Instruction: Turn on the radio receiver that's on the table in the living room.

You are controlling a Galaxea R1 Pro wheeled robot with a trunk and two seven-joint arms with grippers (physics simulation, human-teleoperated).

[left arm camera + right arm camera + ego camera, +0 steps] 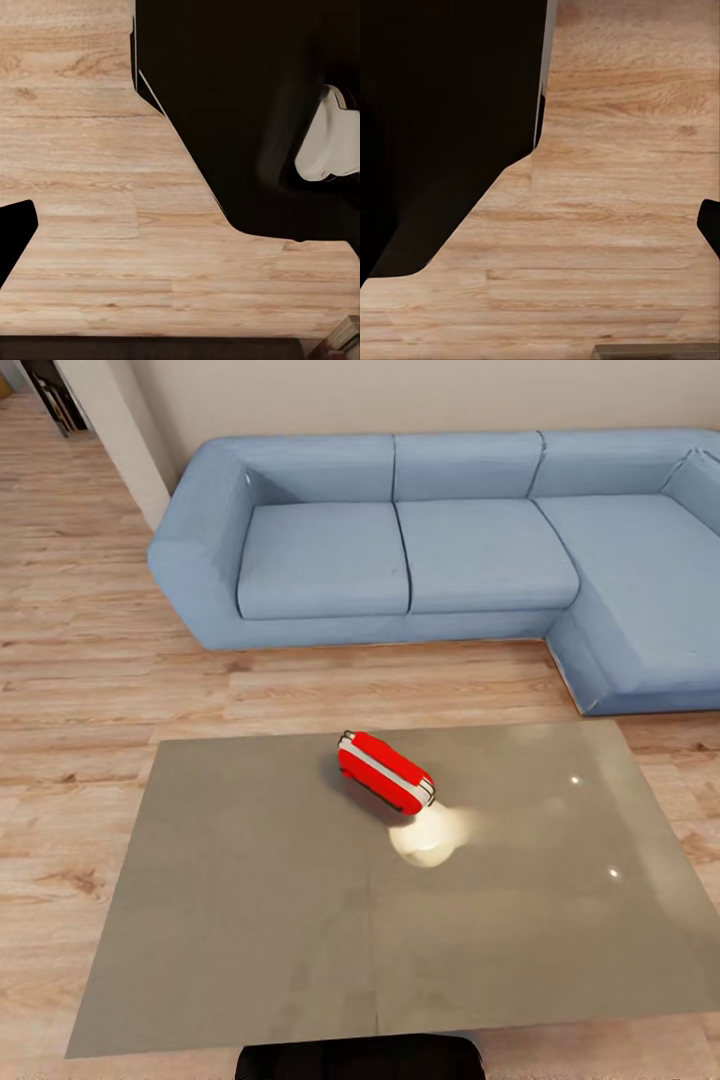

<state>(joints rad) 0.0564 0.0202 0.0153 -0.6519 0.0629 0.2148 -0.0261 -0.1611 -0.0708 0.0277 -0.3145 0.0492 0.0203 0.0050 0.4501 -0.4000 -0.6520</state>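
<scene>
The red radio receiver with its white band lies on its side, angled, on the far middle of the glossy grey-taupe table, beside a bright lamp reflection. The table stands right in front of me in the living room. In the left wrist view one dark fingertip pokes in at the edge over wooden floor. The right wrist view likewise has a dark fingertip at its edge. How either pair of jaws stands is not clear. Both hang low beside my dark body, away from the radio.
A light-blue L-shaped sofa runs behind the table and wraps round at the far right. Wooden floor surrounds the table, with a wall corner at the far left. My dark base meets the table's near edge.
</scene>
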